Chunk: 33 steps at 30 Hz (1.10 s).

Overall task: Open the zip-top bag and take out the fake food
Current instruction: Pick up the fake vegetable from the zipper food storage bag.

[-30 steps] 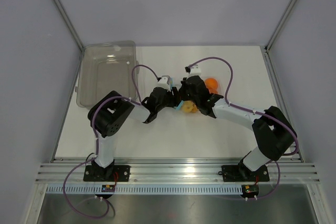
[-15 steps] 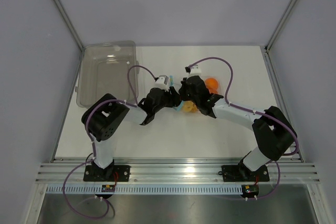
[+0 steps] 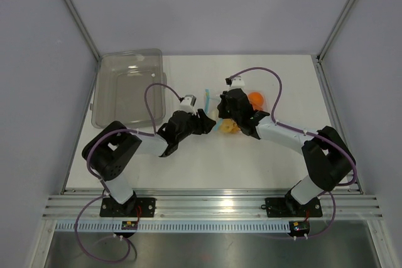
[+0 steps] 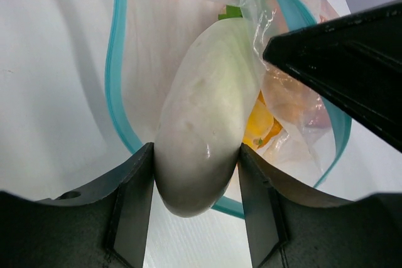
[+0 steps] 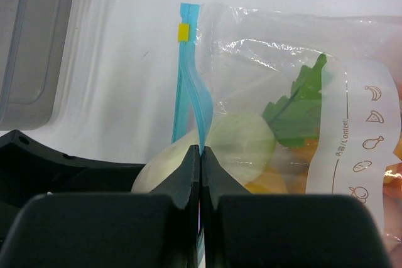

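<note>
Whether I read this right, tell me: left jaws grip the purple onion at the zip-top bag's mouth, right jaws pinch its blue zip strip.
Not the onion: the left wrist view shows the left jaws gripping the white radish at the mouth of the zip-top bag. The right jaws do pinch its blue zip strip.

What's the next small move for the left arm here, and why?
Probably draw the left tool back, pulling the radish clear of the bag. It grips the radish at the open mouth, and the right tool pinches the zip strip, so the bag should stay put.
</note>
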{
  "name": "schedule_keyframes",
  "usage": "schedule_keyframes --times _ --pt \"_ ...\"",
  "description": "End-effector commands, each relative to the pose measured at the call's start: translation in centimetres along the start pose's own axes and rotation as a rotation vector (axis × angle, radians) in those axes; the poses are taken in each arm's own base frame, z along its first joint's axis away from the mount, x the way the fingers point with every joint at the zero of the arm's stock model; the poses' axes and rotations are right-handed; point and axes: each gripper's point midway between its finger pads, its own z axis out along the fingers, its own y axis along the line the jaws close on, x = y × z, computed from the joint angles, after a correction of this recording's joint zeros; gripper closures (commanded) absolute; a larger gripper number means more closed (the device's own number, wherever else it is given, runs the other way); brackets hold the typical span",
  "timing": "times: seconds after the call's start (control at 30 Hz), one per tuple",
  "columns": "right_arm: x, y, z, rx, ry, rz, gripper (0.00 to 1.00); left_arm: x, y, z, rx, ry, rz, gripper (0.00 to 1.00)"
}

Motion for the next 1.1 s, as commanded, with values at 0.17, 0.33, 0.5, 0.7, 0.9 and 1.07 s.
schedule_keyframes --times 0.17,0.33,0.5,0.7,0.9,1.07 --pt "-2.2 -0.5 0.0 0.017 -0.050 0.013 1.00 -0.2 -0.1 -1.9 -0.004 -0.033 -0.005 0.60" --pt "-2.3 -1.1 0.2 0.031 -0.048 0.012 1.00 0.9 0.7 -2.7 -0.022 -0.014 -0.018 0.60" --pt "-2.4 -1.7 0.3 0.055 -0.047 0.013 1.00 0.2 0.7 -3.6 -0.040 -0.025 0.002 0.60" --pt "-2.5 -2.9 0.5 0.084 -0.050 0.027 1.00 -0.4 0.7 -5.5 -0.049 -0.041 0.008 0.60" --pt "-2.8 -3.4 0.4 0.093 -0.057 0.038 1.00 -1.2 1.5 -7.2 -0.114 -0.054 0.043 0.60" --pt "-3.0 -3.5 0.2 0.097 -0.062 0.045 1.00 -1.0 2.0 -8.6 -0.133 -0.053 0.055 0.60"
